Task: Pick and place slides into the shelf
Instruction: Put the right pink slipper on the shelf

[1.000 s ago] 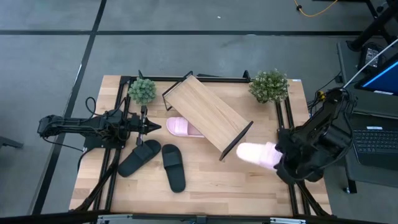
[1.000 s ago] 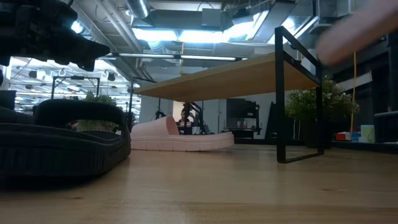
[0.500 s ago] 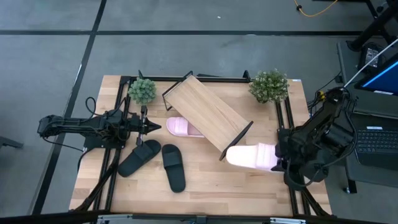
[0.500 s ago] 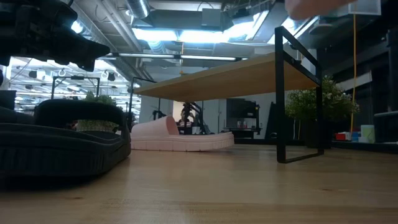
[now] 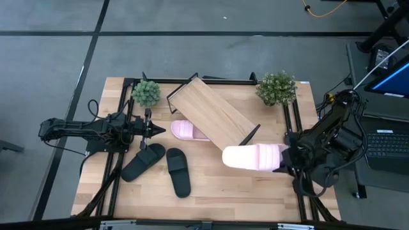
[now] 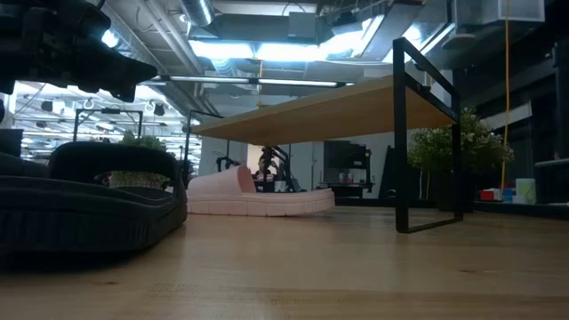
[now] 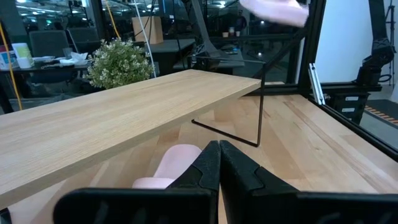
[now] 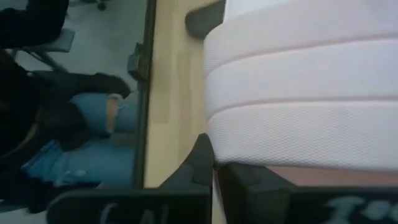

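Observation:
A pale pink slide (image 5: 250,157) hangs in the air off the shelf's right end, and my right gripper (image 5: 285,160) is shut on it. The shelf (image 5: 214,118), a light wood board on a black frame, stands slantwise on the table. The second pink slide (image 5: 181,131) lies sole-down half under it. Two black slides (image 5: 144,163) (image 5: 179,172) lie sole-down on the table's near left. At the left edge my left gripper (image 5: 156,130) is shut and level, pointing at the shelf and holding nothing. My right gripper pinches the pink slide between its two fingers at the end toward the table's right (image 8: 214,146). It comes from the right, slanting down. The slide is lifted clear and stretches about level toward the table's left. The fingers hide which part they grip.
Two small potted plants (image 5: 146,92) (image 5: 276,87) stand at the table's far edge, beside the shelf's ends. A laptop (image 5: 386,144) sits off the table's right side. A person's knee in torn jeans (image 8: 106,118) shows beyond the table's edge.
My right gripper has rolled its wrist and risen a little, staying shut. The pink slide has turned with it: it showed short at first, and now it reaches out long toward the table's left, by the shelf's right leg. It has risen out of the low view.

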You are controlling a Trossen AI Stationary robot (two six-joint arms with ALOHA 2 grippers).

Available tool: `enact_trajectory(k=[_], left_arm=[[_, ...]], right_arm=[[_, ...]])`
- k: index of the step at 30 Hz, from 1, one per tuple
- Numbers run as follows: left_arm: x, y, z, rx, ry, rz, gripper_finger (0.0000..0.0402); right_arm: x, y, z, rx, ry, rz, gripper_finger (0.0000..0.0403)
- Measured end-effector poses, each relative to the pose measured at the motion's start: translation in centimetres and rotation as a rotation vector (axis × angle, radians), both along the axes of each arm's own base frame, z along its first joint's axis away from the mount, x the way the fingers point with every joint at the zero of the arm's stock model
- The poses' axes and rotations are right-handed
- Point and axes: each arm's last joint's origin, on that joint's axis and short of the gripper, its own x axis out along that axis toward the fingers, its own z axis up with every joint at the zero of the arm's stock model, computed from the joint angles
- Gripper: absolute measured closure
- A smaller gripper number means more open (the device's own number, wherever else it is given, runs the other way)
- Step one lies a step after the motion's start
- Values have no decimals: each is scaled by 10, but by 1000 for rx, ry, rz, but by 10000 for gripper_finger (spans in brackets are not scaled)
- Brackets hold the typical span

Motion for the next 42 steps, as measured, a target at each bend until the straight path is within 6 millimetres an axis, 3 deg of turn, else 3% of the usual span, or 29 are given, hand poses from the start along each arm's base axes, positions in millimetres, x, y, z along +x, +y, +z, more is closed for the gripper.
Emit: enact_trajectory(k=[15, 24, 35, 42], left_arm=[[0, 0, 0, 1, 0, 0, 401], [0, 0, 0, 1, 0, 0, 401], [0, 0, 0, 1, 0, 0, 401], [0, 0, 0, 1, 0, 0, 401]], right_arm=[[4, -6, 4, -346, -204, 37, 393], [14, -14, 3, -451, -202, 55, 393], [45, -42, -11, -579, -100, 89, 393], [64, -67, -11, -594, -52, 259, 393]])
